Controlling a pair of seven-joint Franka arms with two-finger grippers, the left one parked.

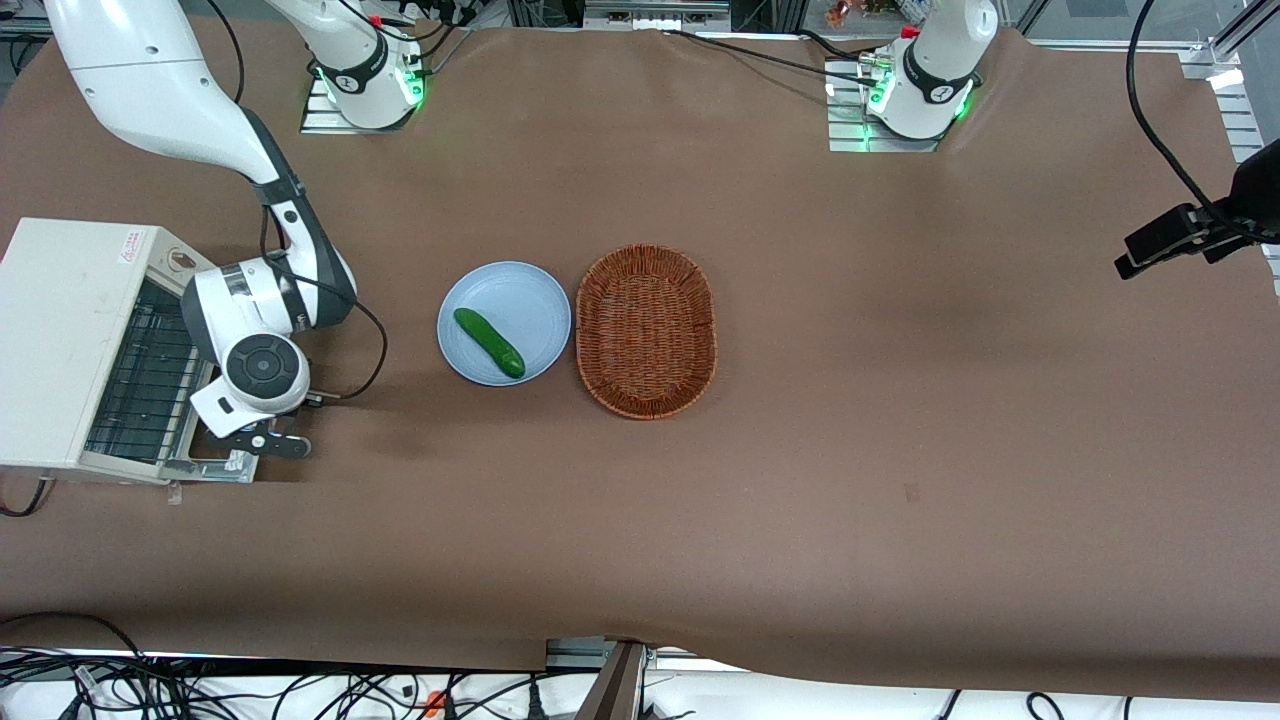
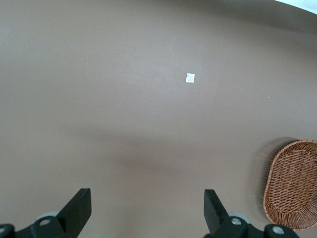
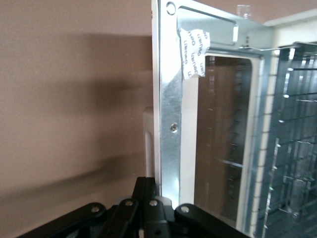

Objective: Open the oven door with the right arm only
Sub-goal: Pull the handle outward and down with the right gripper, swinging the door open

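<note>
The cream-white toaster oven (image 1: 60,340) stands at the working arm's end of the table. Its door (image 1: 215,465) hangs open, swung down only partway, and the wire rack (image 1: 140,385) inside shows. The right arm (image 1: 262,368) reaches down over the door's outer edge, with its black gripper (image 1: 265,440) just above it. In the right wrist view the gripper (image 3: 150,184) has its fingers pressed together with nothing between them. Its tips sit against the door's silver frame (image 3: 168,99), beside the pale handle bar (image 3: 148,144). The glass window (image 3: 223,134) lies next to the frame.
A light-blue plate (image 1: 520,290) with a green cucumber (image 1: 488,342) sits mid-table. A brown wicker basket (image 1: 646,330) stands beside it toward the parked arm's end and also shows in the left wrist view (image 2: 292,183). A black cable (image 1: 370,350) loops from the wrist. White tape (image 3: 193,52) sticks to the door frame.
</note>
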